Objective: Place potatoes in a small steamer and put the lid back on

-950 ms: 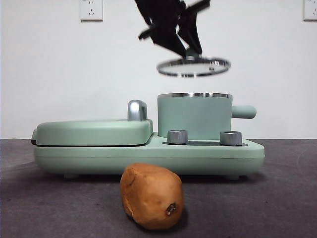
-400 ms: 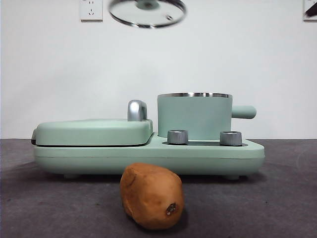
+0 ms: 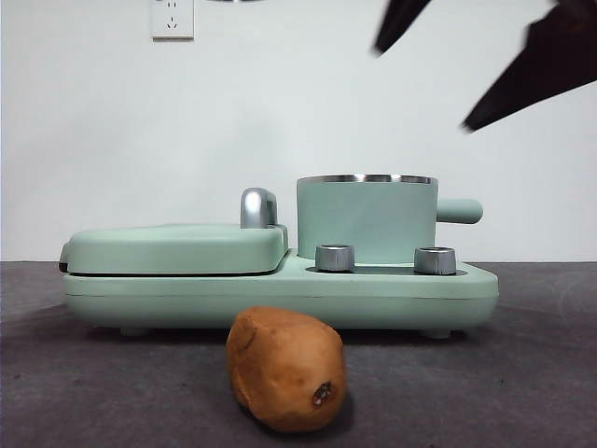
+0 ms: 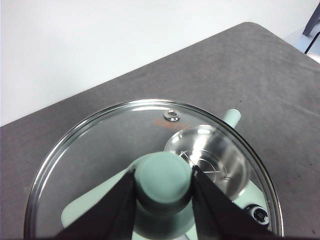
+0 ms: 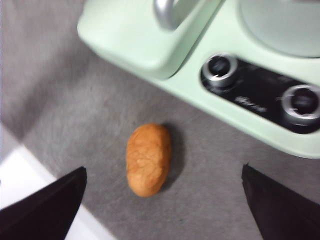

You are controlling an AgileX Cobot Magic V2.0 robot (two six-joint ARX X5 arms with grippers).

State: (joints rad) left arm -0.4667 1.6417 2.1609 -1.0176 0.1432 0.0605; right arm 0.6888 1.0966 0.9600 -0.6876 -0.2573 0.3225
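The left end effector (image 4: 162,187), clamped on the mint knob of the round clear-glass lid (image 4: 100,150), has carried it up out of the front view. The right end effector (image 5: 162,200) now descends wide open above the orange-brown potato (image 5: 148,159) on the grey surface (image 3: 485,392), leaving the mint-green steamer pot (image 3: 366,219) uncovered for loading.

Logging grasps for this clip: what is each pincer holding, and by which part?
Left pincer grips the glass lid by its mint-green knob. Right pincer, open, holds nothing.

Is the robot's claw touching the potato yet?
Apart. In the right wrist view the right gripper hangs open above the potato, bare gray table between its jaws and it. The front view shows the potato lying alone.
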